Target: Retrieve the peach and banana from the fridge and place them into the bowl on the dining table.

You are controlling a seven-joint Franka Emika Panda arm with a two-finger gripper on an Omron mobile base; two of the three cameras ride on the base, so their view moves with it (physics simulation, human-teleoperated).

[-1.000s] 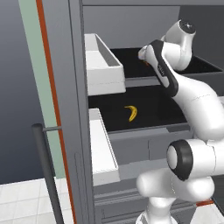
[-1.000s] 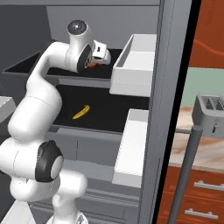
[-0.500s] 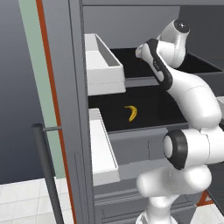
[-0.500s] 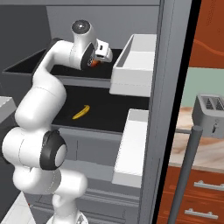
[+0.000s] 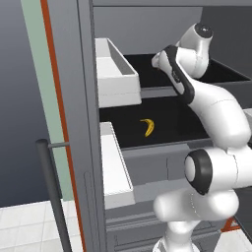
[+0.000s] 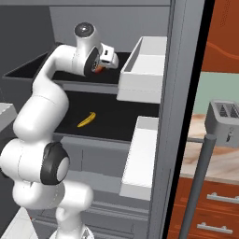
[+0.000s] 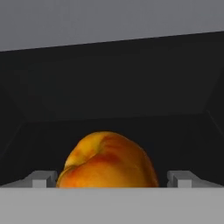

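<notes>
Now the fingers are spread wide, and the peach sits right between them on the fridge's dark top shelf. They do not squeeze it. One shelf lower than the fingers, the yellow banana lies by itself.

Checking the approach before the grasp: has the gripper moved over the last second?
Yes. The gripper moved deeper along the upper shelf, toward the peach.
</notes>
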